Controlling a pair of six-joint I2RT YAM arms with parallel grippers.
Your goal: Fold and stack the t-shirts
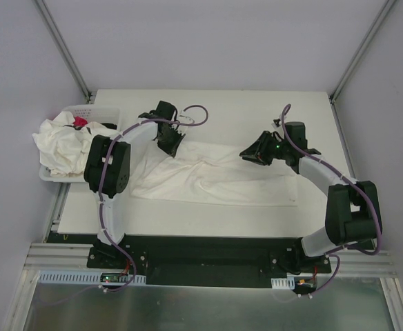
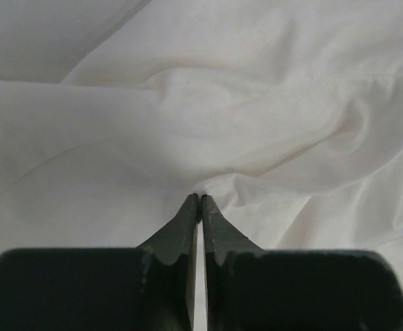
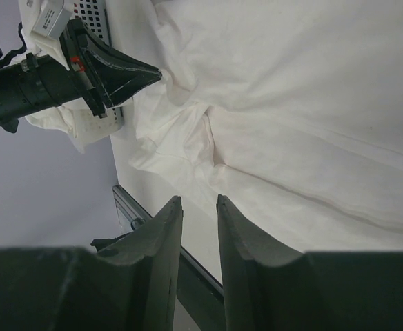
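One plain off-white short-sleeved cotton t-shirt (image 1: 215,178) lies stretched across the middle of the white counter (image 1: 257,110), smooth toward the right and rumpled toward its left end. Both arms reach to its far edge. The left hand (image 2: 199,198) is pressed together at the far-left corner. Creases in the cloth run into its tips, so it appears to be pinching a fold of the shirt, probably to hold that corner or lift it. The right hand (image 3: 198,201) hovers over the far-right part of the shirt with its fingers a little apart and nothing between them. I judge it is lining up a matching grip so the edge can be carried over evenly. No neat fold shows, so folding looks barely begun. At the counter's left edge stands a white perforated plastic basket (image 1: 84,108), with a heap of crumpled off-white t-shirts (image 1: 63,146) spilling over its rim and a small red packet (image 1: 81,123) lying on top. The basket sits just beside the left arm (image 1: 108,165), whose elbow could catch the hanging cloth on a wide swing. The loose ridges near the left hand could also get trapped in a fold.
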